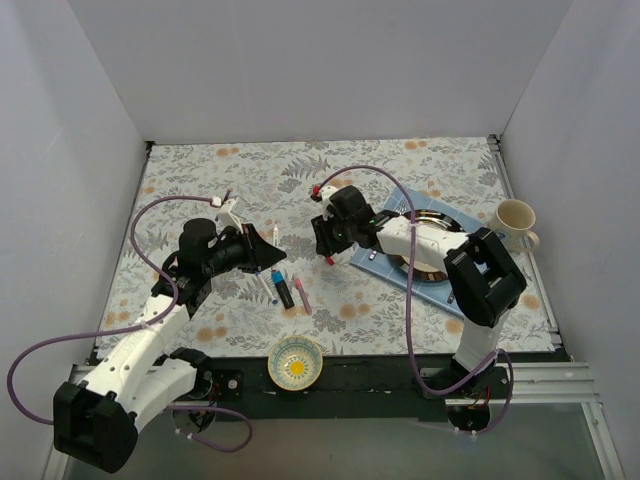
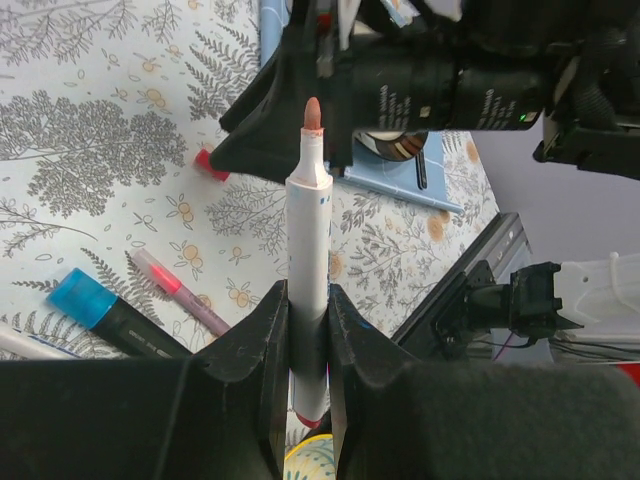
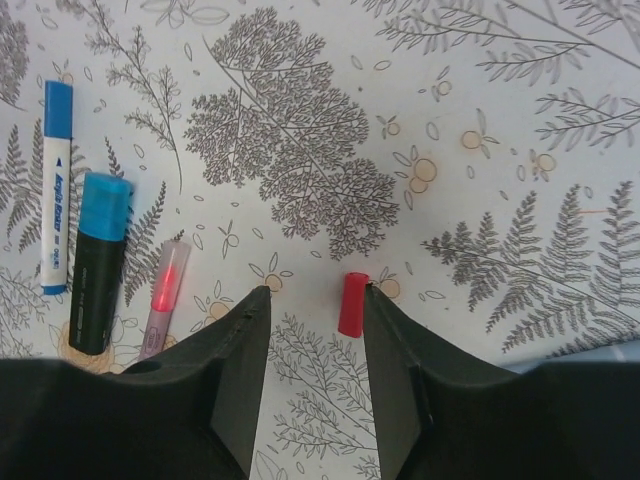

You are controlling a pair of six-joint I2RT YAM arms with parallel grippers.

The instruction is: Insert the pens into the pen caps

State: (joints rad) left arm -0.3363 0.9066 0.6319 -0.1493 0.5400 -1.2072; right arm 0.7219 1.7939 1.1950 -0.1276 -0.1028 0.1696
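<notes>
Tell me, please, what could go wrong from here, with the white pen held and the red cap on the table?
1. The red cap lies off centre in the open right pincer, close to one side; closing may push or roll it away.
2. The left pincer grips the white pen near its rear end, so pressing the tip into a cap may tilt it.

Plain white walls (image 1: 320,60) on three sides; grey fern-print tabletop (image 1: 260,170) with orange blotches; even, soft light.

Uncapped white pen (image 2: 308,260), loose red cap (image 3: 351,304)
</notes>
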